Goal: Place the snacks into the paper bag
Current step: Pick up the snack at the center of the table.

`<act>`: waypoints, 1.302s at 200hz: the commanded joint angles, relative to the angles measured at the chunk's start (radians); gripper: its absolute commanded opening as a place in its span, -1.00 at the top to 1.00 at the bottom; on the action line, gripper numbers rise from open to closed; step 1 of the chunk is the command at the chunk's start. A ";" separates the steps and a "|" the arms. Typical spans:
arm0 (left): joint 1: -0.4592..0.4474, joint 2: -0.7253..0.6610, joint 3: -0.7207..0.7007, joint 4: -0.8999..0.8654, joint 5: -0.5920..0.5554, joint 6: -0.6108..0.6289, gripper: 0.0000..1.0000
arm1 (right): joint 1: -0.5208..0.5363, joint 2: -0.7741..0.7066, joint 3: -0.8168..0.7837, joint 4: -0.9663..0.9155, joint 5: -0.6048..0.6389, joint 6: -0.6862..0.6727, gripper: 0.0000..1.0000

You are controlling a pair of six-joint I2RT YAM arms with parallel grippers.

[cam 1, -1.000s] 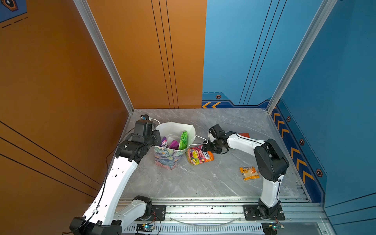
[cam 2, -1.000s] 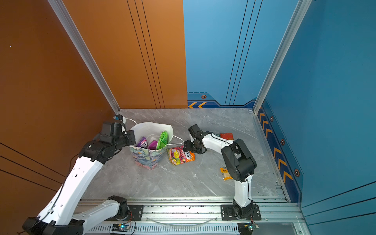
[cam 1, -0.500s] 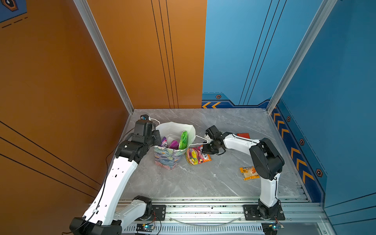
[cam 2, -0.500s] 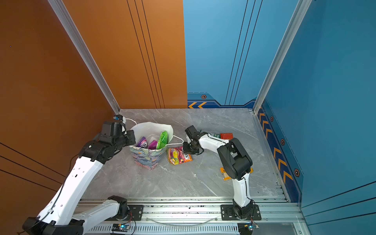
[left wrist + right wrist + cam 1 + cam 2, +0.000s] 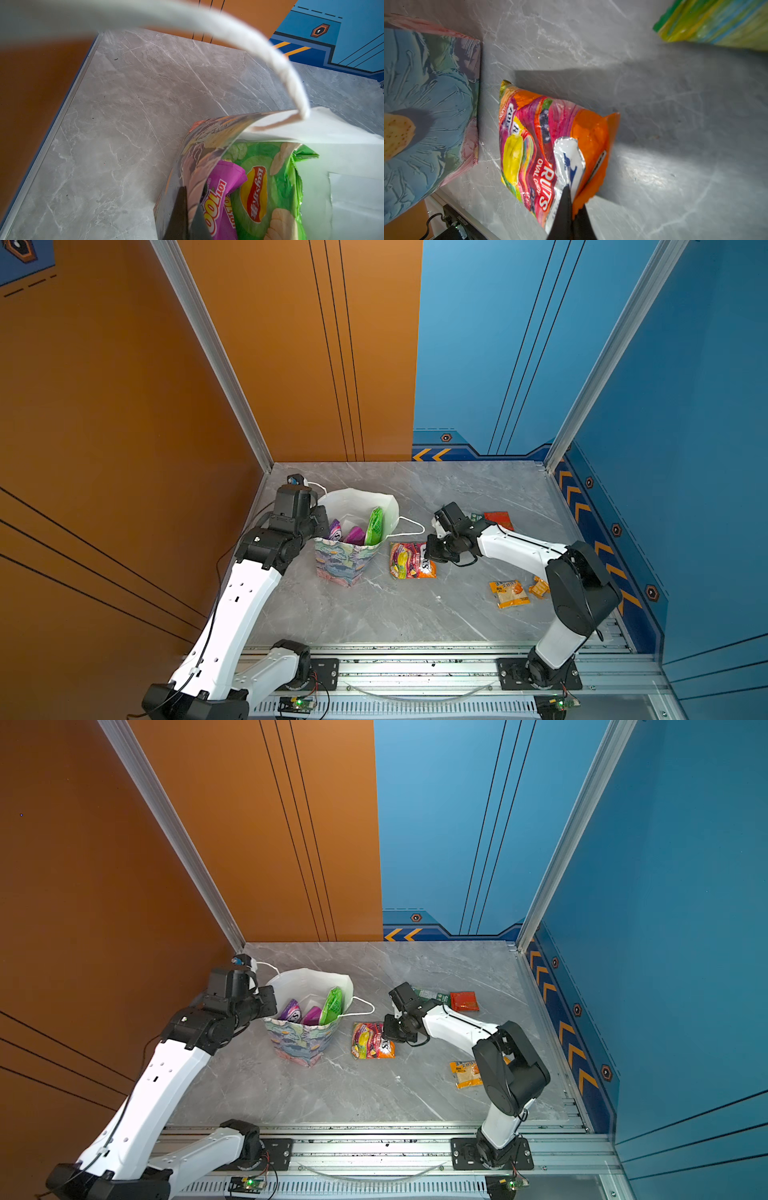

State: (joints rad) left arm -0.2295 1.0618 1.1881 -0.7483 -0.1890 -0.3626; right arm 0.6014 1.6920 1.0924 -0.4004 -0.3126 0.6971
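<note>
Floral-print paper bag point(image 5: 347, 562), left of centre in both top views: upright on the grey marble bench point(image 5: 374, 614), mouth gaping wide. Pinched at the near-left rim by the left jaws, pressed together on the bag wall, as shown low in the left wrist view. Already inside, left to right: purple packet point(image 5: 335, 528), magenta packet point(image 5: 354, 535), green Lay's packet point(image 5: 375, 526) on edge near the right wall. Hold that left pinch firm and level so the mouth does not fold shut.

Just right of the bag, flat on the bench: fruit candy packet point(image 5: 411, 566), with the right jaws clamped tight on its crimped orange edge, a flap of silver backing point(image 5: 569, 158) caught up at the pinch. Looks like a thin edge grip, so lift slowly and straight up; expect the packet to hang and swing. Clear the rim fully before travelling left, and mind the white cord handle point(image 5: 422, 526) lying between packet and bag. Aim for the open white space in the middle of the bag rather than on top of the green packet. Lower well in before letting go.

Farther right, waiting on the bench: green-white packet point(image 5: 476, 516), half hidden behind the right arm point(image 5: 511, 547), red packet point(image 5: 498, 520), and lower down yellow-orange packet point(image 5: 509, 593).
</note>
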 commanded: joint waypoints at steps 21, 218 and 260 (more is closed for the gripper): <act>-0.003 -0.010 0.000 0.083 0.011 0.006 1.00 | -0.037 -0.142 -0.034 -0.001 0.047 0.055 1.00; -0.068 -0.030 -0.003 0.113 0.042 0.030 1.00 | -0.082 -0.534 0.198 -0.078 0.221 0.015 1.00; -0.068 0.028 0.039 0.099 0.077 -0.001 1.00 | -0.029 -0.599 0.251 -0.088 0.225 0.006 1.00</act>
State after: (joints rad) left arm -0.2893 1.0737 1.1858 -0.7025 -0.1474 -0.3557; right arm 0.5358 1.1275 1.2957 -0.4839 -0.1070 0.7292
